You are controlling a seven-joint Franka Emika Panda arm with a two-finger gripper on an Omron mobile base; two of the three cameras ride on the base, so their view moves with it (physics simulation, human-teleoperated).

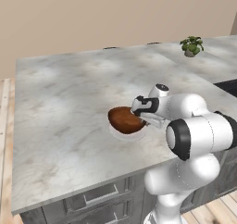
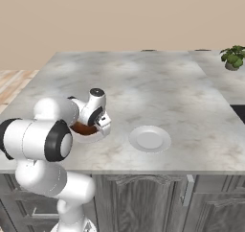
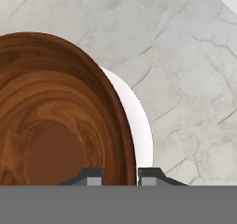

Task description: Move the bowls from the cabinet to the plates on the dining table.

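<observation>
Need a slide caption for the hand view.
Fingers pinch glossy reddish-brown wooden bowl's rim above round whitish plate.

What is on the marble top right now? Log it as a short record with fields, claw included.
surface: light grey-white marble-veined dining table
bowl: glossy reddish-brown wooden bowl, over a plate
plate under bowl: flat round whitish plate, its edge showing past the bowl's rim
second plate: flat round whitish-grey plate, bare, beside the arm
claw: shut on the bowl's rim, one finger inside, one outside
other: small potted green plant at the far corner
</observation>
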